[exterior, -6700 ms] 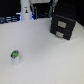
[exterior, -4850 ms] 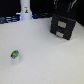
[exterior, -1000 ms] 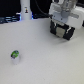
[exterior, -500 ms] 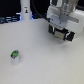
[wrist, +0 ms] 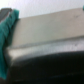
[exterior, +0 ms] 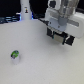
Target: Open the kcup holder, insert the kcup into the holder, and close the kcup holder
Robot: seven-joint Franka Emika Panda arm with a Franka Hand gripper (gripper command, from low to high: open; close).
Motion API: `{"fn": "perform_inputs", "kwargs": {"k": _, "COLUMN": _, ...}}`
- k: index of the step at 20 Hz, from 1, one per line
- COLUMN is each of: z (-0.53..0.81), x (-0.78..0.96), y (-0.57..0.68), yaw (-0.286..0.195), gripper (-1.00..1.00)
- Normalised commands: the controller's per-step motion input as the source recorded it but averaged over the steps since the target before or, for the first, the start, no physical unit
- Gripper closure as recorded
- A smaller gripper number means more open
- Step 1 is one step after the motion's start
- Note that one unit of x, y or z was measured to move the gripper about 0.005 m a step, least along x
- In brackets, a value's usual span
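- Lower left of the exterior view: the kcup [exterior: 15, 53], green top up, sits alone on the white table [exterior: 42, 62], apparently awaiting pickup.
- Upper right: the gripper [exterior: 56, 36] hangs at the kcup holder [exterior: 71, 36], likely to pull it open; finger state cannot be told.

White tabletop [exterior: 35, 62]. Black kcup holder [exterior: 71, 38] at the far right edge; white kcup [exterior: 15, 54] with green top near the left edge. White post [exterior: 24, 9] at the far edge.
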Motion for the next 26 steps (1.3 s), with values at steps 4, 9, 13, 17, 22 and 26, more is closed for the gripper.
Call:
{"fn": "perform_inputs", "kwargs": {"k": 4, "z": 0.19, "x": 0.90, "y": -0.36, "yaw": -0.066, "gripper": 1.00}}
{"fn": "perform_inputs", "kwargs": {"k": 9, "z": 0.21, "x": 0.83, "y": -0.31, "yaw": -0.071, "gripper": -1.00}}
{"fn": "perform_inputs", "kwargs": {"k": 13, "z": 0.24, "x": 0.46, "y": -0.04, "yaw": -0.072, "gripper": -1.00}}
{"fn": "perform_inputs", "kwargs": {"k": 17, "z": 0.20, "x": 0.37, "y": -0.09, "yaw": -0.072, "gripper": -1.00}}
{"fn": "perform_inputs", "kwargs": {"k": 22, "z": 0.39, "x": 0.18, "y": -0.34, "yaw": -0.146, "gripper": -1.00}}
{"fn": "perform_inputs", "kwargs": {"k": 26, "z": 0.37, "x": 0.05, "y": -0.54, "yaw": -0.216, "gripper": -1.00}}
